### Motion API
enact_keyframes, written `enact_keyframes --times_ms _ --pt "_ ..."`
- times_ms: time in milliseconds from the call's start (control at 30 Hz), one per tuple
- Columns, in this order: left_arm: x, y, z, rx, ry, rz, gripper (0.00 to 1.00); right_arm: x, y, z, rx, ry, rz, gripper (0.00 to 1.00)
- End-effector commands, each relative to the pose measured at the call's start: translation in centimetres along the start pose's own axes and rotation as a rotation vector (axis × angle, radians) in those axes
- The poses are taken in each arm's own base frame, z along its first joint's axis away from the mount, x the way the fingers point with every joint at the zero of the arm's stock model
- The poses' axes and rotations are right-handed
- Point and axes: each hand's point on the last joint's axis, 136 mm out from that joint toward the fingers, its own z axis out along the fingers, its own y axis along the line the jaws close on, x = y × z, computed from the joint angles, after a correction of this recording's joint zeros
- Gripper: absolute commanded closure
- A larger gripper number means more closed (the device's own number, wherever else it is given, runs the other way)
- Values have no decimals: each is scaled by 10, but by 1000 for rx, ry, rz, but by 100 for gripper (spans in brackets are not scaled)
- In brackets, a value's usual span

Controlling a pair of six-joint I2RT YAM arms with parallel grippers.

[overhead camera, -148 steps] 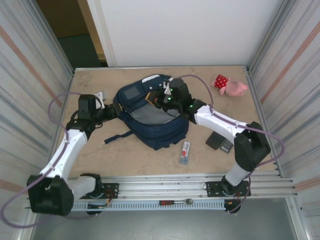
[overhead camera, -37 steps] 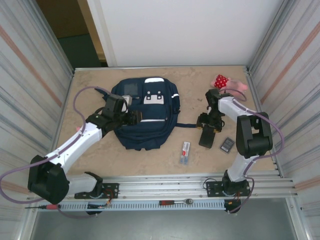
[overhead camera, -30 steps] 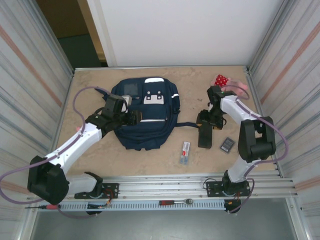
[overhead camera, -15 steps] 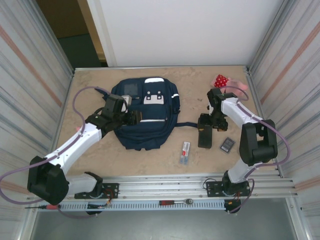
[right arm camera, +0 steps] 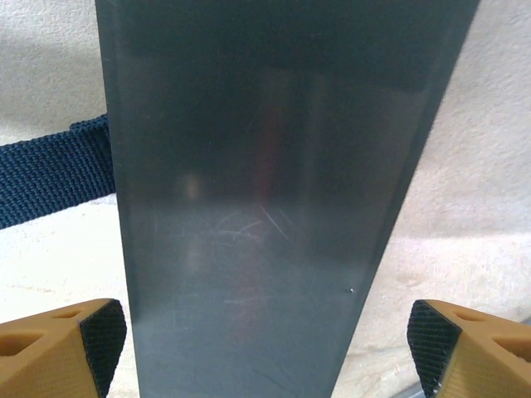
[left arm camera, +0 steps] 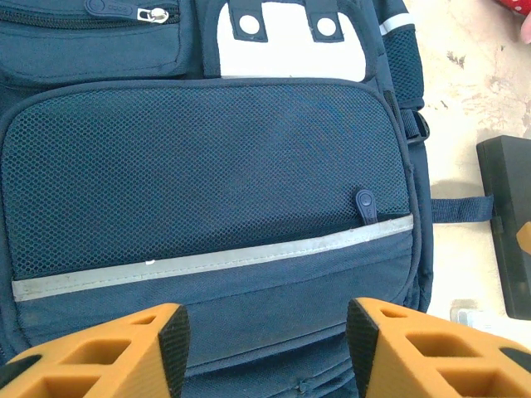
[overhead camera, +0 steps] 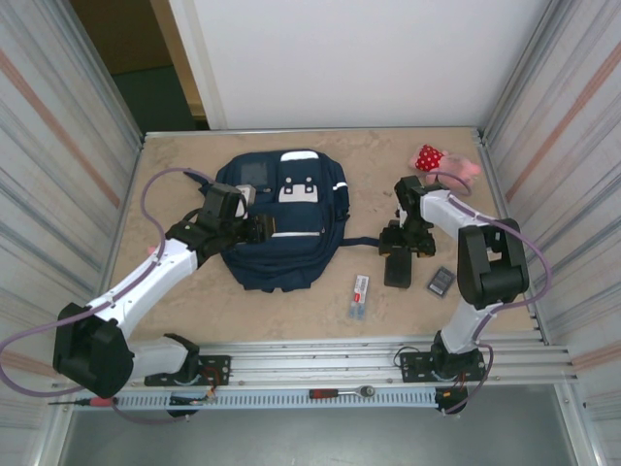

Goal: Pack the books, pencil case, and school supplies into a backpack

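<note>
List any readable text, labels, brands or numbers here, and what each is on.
None readable.
white pack: red and blue marks, too small to read.
calculator: any markings too small to read.
backpack: white patch shows no print.
pencil case: plain, no print.

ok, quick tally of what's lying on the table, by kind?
backpack: 1
pencil case: 1
grey calculator: 1
white pack: 1
pink plush toy: 1
Total: 5
</note>
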Motion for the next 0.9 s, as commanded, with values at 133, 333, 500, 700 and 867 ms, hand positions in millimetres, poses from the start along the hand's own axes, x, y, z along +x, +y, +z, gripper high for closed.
enact_keyframes --times_ms 133,333,500,700,867 --pt "-9 -7 -2 17 -24 1 45 8 4 20 -3 47 -15 11" --pt "-7 -5 0 10 -21 -2 45 6 -3 29 29 40 13 18" --pt "-4 -1 2 -1 -20 8 45 5 -2 32 12 29 43 33" --pt "-9 -1 -7 -13 -33 196 42 2 -4 -3 -31 -47 72 45" --pt "-3 -45 -23 229 -43 639 40 -5 0 -75 -256 -244 159 47"
